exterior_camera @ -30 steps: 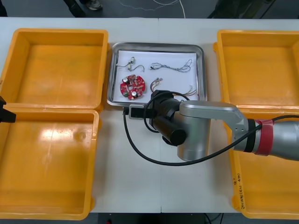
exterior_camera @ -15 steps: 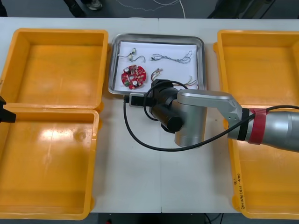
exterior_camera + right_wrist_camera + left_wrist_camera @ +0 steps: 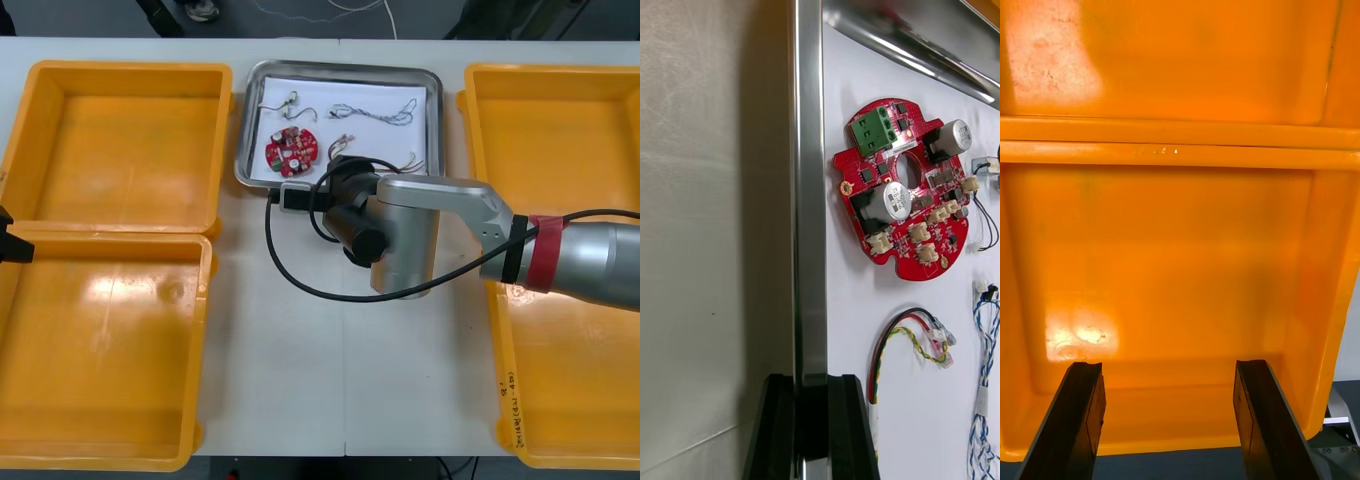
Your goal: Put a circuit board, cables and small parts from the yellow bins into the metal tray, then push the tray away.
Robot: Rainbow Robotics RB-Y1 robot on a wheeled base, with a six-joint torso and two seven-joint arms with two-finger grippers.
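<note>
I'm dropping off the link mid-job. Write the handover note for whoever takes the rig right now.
Right gripper: fingers shut on the metal tray's near rim, around its middle.
Left gripper: open, parked over the near left yellow bin.
In the tray: red circuit board, blue and white cable, red and yellow cable, black cable.
Done: loading, it seems; the tray has slid toward the far edge over the last second.
Left: probably finish the push, then release.
</note>
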